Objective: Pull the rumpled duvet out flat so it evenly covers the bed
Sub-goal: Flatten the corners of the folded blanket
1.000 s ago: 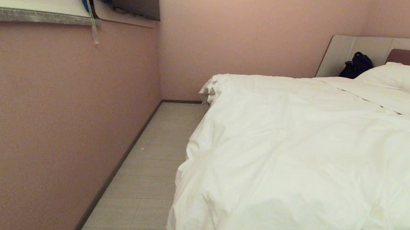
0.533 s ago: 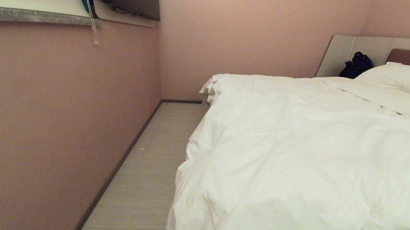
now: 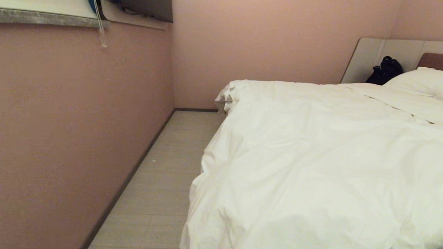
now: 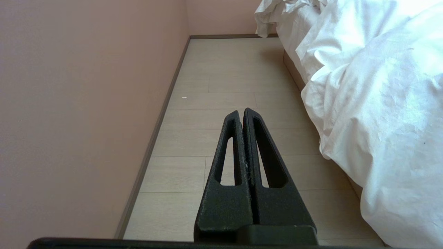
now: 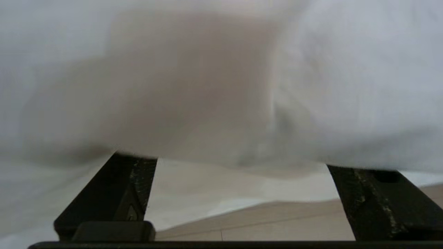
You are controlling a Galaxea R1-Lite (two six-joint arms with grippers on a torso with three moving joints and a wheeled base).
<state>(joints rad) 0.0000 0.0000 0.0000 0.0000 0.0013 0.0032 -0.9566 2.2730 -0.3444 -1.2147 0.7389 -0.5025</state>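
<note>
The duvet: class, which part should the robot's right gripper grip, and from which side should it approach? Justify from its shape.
Probably the hanging near edge of the duvet, approached from the foot end. There the right gripper stands open against the draped fabric, which forms a graspable fold.

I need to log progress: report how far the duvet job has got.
Done: the duvet already spreads over most of the bed, short of the pillow. In hand: the right hand stands open against its fabric; the left hand is shut beside the bed. Left: wrinkles and the bunched far corner.
</note>
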